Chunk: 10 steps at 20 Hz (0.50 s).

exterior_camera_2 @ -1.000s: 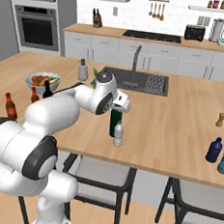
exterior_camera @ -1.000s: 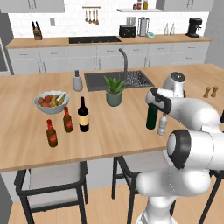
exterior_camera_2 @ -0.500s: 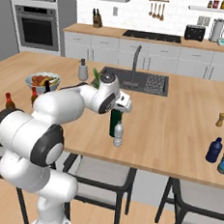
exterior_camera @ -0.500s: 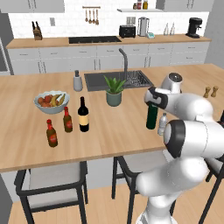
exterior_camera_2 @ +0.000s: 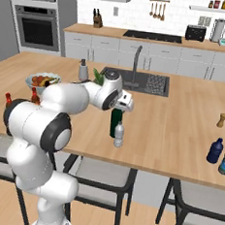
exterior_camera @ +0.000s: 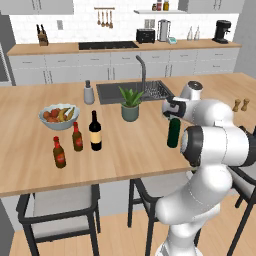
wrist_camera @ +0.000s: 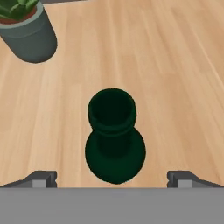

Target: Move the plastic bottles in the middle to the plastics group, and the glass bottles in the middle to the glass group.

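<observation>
On the long wooden island counter [exterior_camera: 130, 145], at its left end, two small brown beer-type bottles with red labels [exterior_camera: 59, 152] stand close together beside a bowl of fruit [exterior_camera: 58, 115]. Just right of them stands the near-black wine bottle with cream label and black top [exterior_camera: 95, 131], upright and on its own. Further right, near the sink [exterior_camera: 135, 91], sits a grey pot with a green plant [exterior_camera: 130, 104].

Right of the plant, the plain dark green glass bottle [exterior_camera: 173, 132] stands upright on the counter. The gripper [wrist_camera: 112, 177] hangs directly above its mouth, pointing down; in the hand view the bottle's round opening sits centred between the two dark finger tips [wrist_camera: 41, 178], which stand spread wide on either side, touching nothing. In the right base view, the small pale clear plastic bottle [exterior_camera_2: 118, 135] stands just beside the green bottle, on its near side. Far to the right, two blue plastic bottles [exterior_camera_2: 215, 150] stand by the counter's near edge, with two small wooden mills [exterior_camera_2: 222, 119] behind them.
</observation>
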Tool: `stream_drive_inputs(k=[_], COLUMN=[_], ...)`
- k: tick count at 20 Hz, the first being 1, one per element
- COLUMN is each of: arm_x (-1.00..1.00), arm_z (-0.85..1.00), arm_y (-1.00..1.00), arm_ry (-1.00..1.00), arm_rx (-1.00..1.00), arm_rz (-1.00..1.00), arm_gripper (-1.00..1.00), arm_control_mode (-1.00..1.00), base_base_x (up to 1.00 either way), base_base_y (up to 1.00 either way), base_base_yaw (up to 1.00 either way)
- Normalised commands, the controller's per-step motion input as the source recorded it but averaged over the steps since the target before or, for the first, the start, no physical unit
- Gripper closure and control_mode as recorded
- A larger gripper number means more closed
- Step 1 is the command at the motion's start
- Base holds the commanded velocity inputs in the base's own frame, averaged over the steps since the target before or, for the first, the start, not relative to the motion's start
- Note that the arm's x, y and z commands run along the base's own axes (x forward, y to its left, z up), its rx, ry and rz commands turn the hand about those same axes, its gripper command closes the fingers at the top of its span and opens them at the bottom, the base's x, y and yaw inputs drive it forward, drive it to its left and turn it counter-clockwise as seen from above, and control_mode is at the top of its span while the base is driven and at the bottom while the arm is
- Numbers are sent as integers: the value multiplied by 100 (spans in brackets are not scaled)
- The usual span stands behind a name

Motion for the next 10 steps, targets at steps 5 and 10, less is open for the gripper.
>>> stream_drive_inputs(k=[5, 10], arm_x=[23, 13], arm_z=[-18, -14], arm_y=[0, 0], arm_ry=[2, 0], arm_rx=[0, 0], arm_rz=[1, 0], arm_gripper=[-100, -100], arm_control_mode=[-100, -100], base_base_x=[0, 0], base_base_y=[0, 0], base_base_yaw=[0, 0])
